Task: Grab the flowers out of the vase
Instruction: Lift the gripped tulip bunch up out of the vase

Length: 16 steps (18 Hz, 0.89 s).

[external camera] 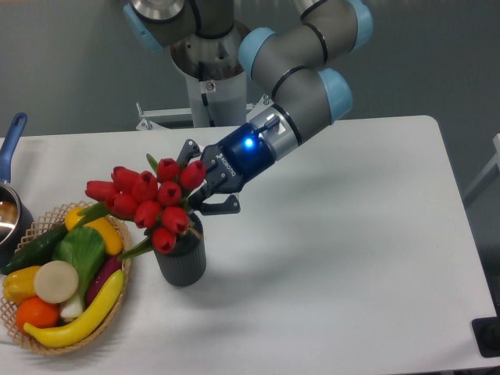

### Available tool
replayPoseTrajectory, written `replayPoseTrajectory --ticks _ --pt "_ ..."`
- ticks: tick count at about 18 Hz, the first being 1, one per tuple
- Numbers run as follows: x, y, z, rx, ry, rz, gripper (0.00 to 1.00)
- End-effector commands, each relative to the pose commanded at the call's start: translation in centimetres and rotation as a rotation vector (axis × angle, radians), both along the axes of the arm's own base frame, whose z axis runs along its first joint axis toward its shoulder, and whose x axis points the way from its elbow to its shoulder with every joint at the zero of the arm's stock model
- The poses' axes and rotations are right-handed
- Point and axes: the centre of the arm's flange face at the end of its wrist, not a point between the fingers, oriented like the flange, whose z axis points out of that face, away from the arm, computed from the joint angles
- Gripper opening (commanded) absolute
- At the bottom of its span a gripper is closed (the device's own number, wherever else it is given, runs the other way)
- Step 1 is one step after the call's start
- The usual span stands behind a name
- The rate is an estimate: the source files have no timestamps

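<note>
The flowers (148, 201), a bunch of red tulip buds with green leaves, lean up and to the left out of the vase (182, 262), a dark grey ribbed cylinder on the white table. My gripper (200, 195) reaches in from the upper right with its black fingers closed around the stems just above the vase rim. The buds hide the exact contact point. The lower stems remain inside the vase.
A woven basket (78, 342) of fruit and vegetables sits at the front left, just short of the vase's left side. A blue-handled pot (11, 205) stands at the left edge. The arm's base (207, 86) rises behind the table.
</note>
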Motion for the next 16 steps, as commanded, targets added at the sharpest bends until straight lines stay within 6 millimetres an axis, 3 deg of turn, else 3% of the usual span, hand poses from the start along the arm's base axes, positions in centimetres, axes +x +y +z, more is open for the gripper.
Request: replayPoseTrajectory --ticks 16 --pt "-0.9 -2.1 3.7 0.058 -0.112 0.049 0.17"
